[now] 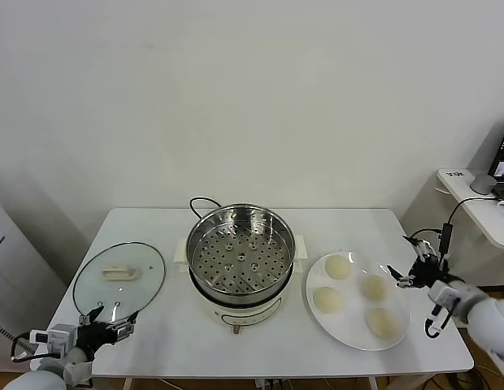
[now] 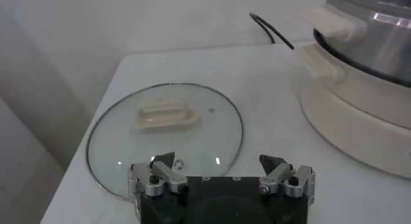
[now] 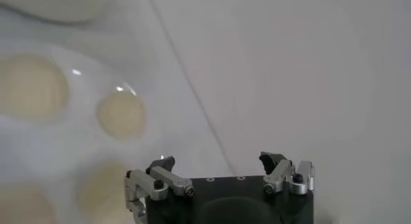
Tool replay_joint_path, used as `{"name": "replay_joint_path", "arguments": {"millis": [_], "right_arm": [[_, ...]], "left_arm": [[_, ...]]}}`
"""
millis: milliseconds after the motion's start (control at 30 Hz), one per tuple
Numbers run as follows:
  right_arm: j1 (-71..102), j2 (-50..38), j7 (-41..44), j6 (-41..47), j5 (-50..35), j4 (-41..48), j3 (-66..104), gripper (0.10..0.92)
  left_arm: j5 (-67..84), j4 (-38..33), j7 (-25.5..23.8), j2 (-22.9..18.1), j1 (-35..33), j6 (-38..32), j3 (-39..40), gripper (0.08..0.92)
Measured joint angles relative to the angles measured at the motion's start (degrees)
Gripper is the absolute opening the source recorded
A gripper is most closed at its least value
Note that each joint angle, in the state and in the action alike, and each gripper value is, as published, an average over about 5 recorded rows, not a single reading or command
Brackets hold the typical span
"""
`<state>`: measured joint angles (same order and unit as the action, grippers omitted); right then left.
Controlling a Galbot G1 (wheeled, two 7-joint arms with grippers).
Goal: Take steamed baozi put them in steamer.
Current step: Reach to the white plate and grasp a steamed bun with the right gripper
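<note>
Nearest the robot, the left gripper [image 1: 106, 318] hovers low over the front left of the white desk [image 1: 162, 341], at the near edge of one glass lid [image 1: 119, 280]. Its fingers are spread wide and hold nothing. The lid lies flat and has one cream handle [image 2: 164, 114] on top. On the other side, the right gripper [image 1: 406, 262] hangs by the right rim of one white plate [image 1: 349, 325]; its fingers are wide open too and it holds nothing. Four round buns [image 1: 338, 266] sit on that plate, spaced apart, none touching. One shiny steamer [image 1: 240, 256] stands in the middle of the desk, between the lid and the plate. Its floor is full of little holes and no bun is inside. One black cord [image 1: 202, 201] loops out behind it, toward the wall.
</note>
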<state>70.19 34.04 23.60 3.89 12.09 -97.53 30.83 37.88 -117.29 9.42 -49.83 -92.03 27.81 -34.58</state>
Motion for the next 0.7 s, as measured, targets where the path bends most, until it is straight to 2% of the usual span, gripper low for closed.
{"name": "replay_joint_path", "arguments": {"millis": [367,700], "right_arm": [[-26.98,-5.16,15.87,-2.13,-3.63,10.16,-24.91,0.823],[-53.88,-2.06,27.99,-3.77,-9.64,22.15,-52.55,0.823]], "left_arm": [[-0.54,-0.30,0.16,0.00,0.70,0.83,0.65,0.823],[-0.92,-0.34,0.17,0.30,0.60,1.27,0.69,0.823]]}}
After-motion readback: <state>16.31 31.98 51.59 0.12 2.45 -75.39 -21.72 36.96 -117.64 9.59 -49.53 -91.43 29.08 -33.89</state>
